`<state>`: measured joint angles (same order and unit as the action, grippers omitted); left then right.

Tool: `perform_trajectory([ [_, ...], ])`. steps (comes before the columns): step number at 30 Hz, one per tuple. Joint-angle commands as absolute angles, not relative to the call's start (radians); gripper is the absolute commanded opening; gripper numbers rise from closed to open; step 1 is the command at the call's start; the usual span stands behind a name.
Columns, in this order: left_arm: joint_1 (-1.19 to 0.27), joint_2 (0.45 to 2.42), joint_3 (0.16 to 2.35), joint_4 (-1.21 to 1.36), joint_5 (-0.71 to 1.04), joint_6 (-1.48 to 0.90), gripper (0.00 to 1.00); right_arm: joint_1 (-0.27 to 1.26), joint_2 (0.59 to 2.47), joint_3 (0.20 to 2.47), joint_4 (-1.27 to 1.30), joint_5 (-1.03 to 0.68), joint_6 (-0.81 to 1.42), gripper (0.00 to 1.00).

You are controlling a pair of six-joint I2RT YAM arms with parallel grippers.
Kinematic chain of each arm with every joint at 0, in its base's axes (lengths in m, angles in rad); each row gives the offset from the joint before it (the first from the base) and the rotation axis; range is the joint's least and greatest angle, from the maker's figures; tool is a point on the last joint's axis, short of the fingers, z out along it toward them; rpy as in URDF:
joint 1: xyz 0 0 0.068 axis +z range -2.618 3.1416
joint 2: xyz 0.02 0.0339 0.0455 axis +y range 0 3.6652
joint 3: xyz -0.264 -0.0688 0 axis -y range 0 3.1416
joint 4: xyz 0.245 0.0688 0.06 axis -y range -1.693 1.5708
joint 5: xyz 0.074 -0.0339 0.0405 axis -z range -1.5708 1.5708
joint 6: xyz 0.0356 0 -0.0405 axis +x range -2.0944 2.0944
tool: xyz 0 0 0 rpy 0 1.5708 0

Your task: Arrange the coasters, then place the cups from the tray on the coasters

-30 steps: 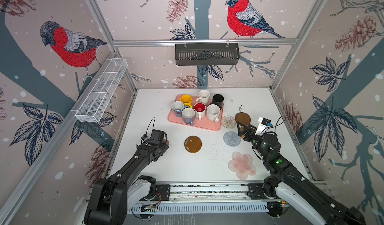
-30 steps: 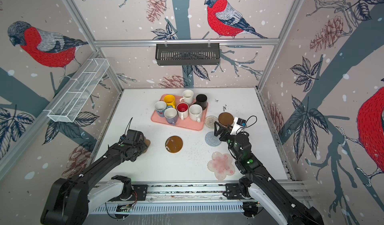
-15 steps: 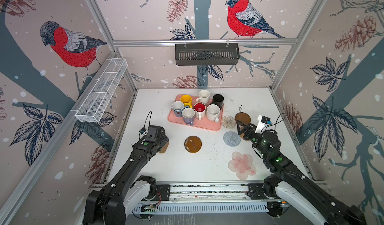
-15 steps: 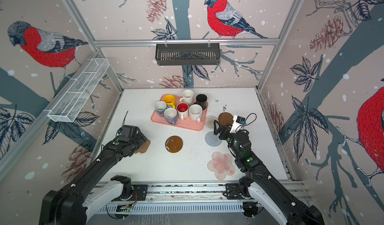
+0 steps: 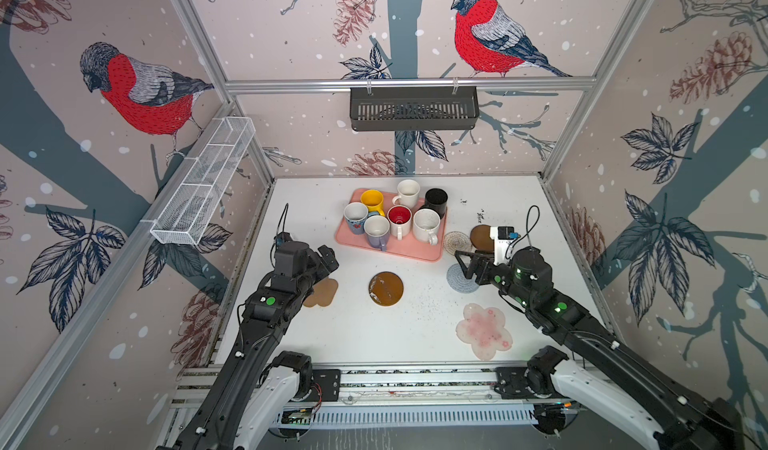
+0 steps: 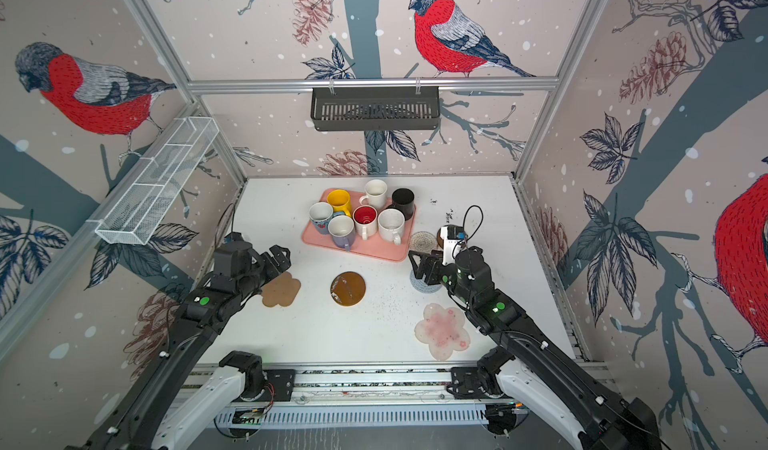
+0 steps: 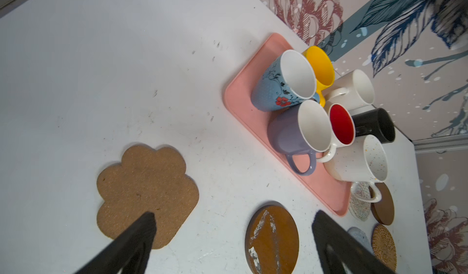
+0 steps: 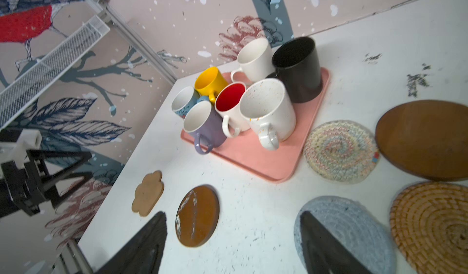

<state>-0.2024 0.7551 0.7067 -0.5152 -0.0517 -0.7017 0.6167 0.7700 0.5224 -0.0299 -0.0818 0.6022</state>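
Where a second ago the left gripper (image 5: pixel 328 256) sat over the tan coaster (image 5: pixel 322 293) and hid it, the gripper now stands clear of it on the tray (image 5: pixel 417 256) side. Its jaws are spread wider than before and hold nothing. The coaster lies flat on the table, left of the glossy disc (image 5: pixel 385 288), with only its left edge under the arm in both top views. The left wrist view shows one fingertip (image 7: pixel 148 220) in front of the coaster's edge.

The right gripper (image 5: pixel 464 263) has shifted toward the middle. It now covers part of the grey coaster (image 5: pixel 457 281), which was fully visible before. Its jaws are apart and empty. In the right wrist view one fingertip (image 8: pixel 307 220) overlaps the grey coaster, but whether it touches cannot be told.

All seven cups (image 5: pixel 400 215) stand on the tray as before. The rope coaster (image 5: pixel 456 242) and flower coaster (image 5: pixel 484 330) have not moved.

The right wrist's camera mount hides about half of the far brown disc (image 5: pixel 480 236). The rattan coaster (image 8: pixel 430 224) shows only in the wrist views, cut off by the frame edge in the right one; the right arm hides it from above.
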Motion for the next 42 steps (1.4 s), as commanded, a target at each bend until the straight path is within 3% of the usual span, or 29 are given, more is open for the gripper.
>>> perform_trajectory([
  [1,-0.201,0.75,0.699,-0.416,0.0,-0.644,0.97,0.692,0.783,0.529,-0.144,-0.044,0.644,0.77],
  [10,-0.221,0.716,0.571,-0.227,0.067,-0.673,0.97,0.902,0.953,0.508,-0.088,0.073,0.77,0.78],
  [21,-0.259,0.735,0.395,-0.005,0.087,-0.698,0.97,0.884,1.174,0.607,-0.049,-0.018,0.762,0.8],
  [31,-0.276,0.718,0.3,0.148,0.002,-0.717,0.97,0.846,1.337,0.704,-0.062,-0.058,0.741,0.79],
  [42,-0.276,0.692,0.247,0.195,-0.04,-0.719,0.95,0.871,1.482,0.774,-0.028,-0.104,0.738,0.72],
])
